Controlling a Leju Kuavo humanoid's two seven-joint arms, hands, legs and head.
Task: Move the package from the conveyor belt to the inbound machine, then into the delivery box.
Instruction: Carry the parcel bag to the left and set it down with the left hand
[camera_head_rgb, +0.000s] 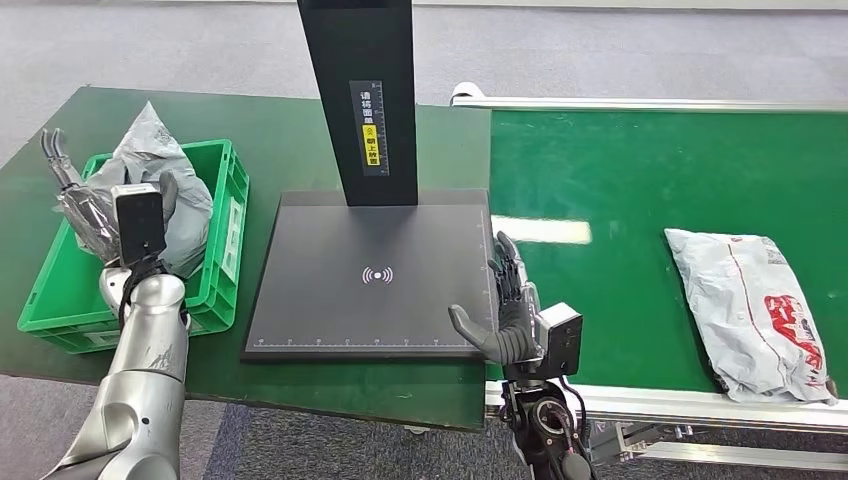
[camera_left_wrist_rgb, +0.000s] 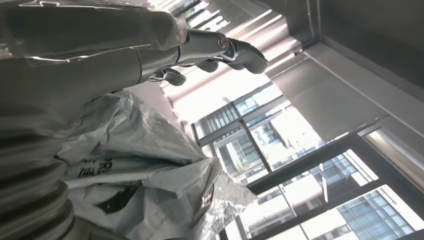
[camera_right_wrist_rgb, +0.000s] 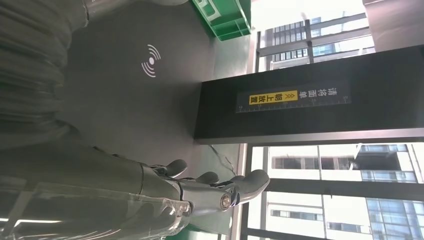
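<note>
1. In front of me is a dark green table (camera_head_rgb: 300, 125).
2. A green box (camera_head_rgb: 225, 215) sits on the left side of the table. A grey bag (camera_head_rgb: 150, 150) is above it, at my left hand.
3. A flat black machine plate (camera_head_rgb: 370, 275) lies on the table, just right of the box. A black post (camera_head_rgb: 365, 90) stands at its far edge.
4. On the right is a green belt (camera_head_rgb: 640, 180).
5. A white package (camera_head_rgb: 755, 310) with red marks lies on the belt, near its right end.

A white plastic package (camera_head_rgb: 752, 305) with red print is lying flat on the green conveyor belt (camera_head_rgb: 620, 180). A crumpled grey package (camera_head_rgb: 160, 180) is at my left hand, over the green delivery box (camera_head_rgb: 225, 215), beside the black inbound machine (camera_head_rgb: 370, 290).
</note>
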